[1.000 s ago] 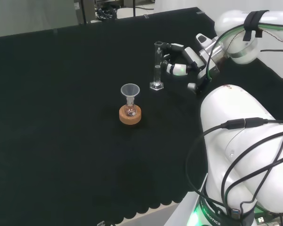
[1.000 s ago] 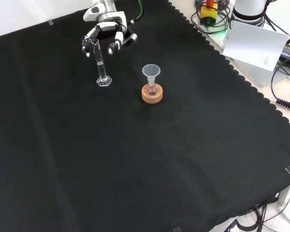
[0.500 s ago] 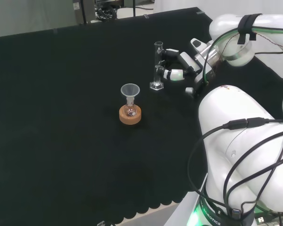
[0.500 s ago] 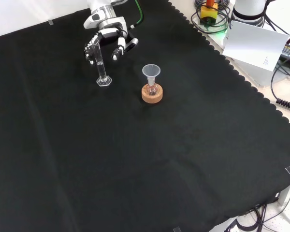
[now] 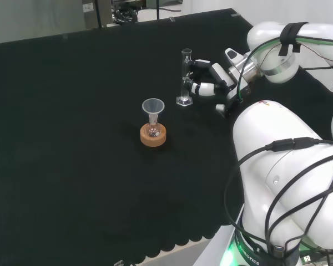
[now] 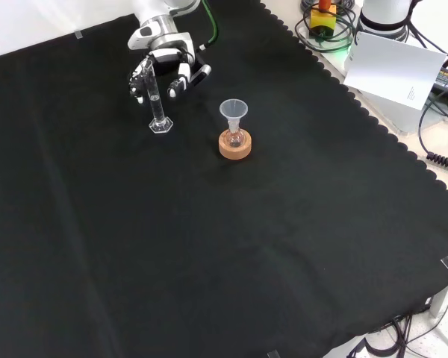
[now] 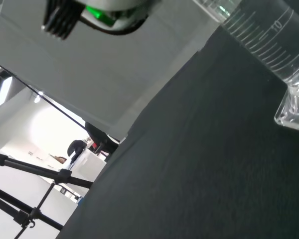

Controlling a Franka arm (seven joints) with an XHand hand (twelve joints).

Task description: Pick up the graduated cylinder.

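- The graduated cylinder [image 5: 185, 76] stands upright on the black cloth [image 5: 72, 138], its long axis vertical, base down.
- Your hand [image 5: 211, 80] sits just to its right in the head view, fingers partly curled around the tube; I cannot tell whether they touch it.
- A funnel [image 5: 153, 107] stands nearby, apart.

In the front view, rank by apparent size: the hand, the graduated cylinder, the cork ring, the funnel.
Largest to smallest, front view:
1. Hand
2. Graduated cylinder, tall but thin
3. Cork ring and funnel look close in size, so I won't rank them.
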